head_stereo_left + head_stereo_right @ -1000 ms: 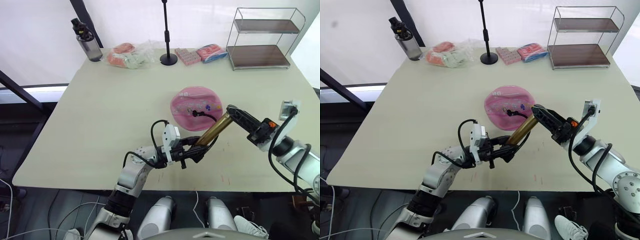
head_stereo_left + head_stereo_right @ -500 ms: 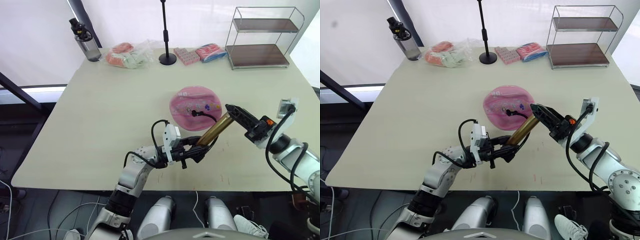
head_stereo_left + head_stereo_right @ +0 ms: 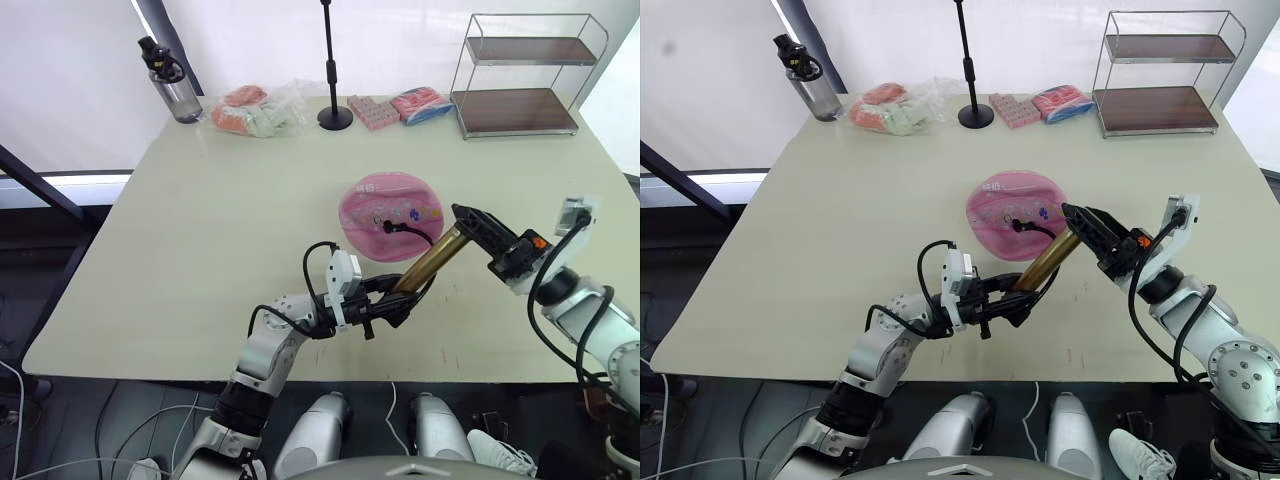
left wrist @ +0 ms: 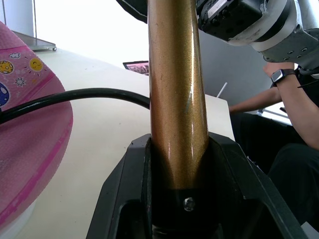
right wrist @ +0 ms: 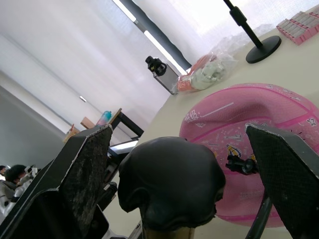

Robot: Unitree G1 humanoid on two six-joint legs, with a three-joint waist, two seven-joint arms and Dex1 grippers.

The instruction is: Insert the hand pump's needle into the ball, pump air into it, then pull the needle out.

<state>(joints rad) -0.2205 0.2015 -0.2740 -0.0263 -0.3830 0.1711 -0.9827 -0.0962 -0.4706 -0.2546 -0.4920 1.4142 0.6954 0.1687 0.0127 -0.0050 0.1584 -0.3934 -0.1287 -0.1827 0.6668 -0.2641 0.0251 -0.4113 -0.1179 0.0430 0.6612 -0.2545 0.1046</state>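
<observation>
Lying flat on the beige table [image 3: 200, 230], the ball [image 3: 392, 214]; left gripper [image 3: 392, 303] clamps the hand pump [image 3: 432, 260], right gripper [image 3: 475, 228] spread.

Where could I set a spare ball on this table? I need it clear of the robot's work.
The left half of the table, between the water bottle and the left gripper, is bare. The right arm reaches over the right edge below the wire shelf. It is crowded around the ball and hand pump, and along the back row.
</observation>
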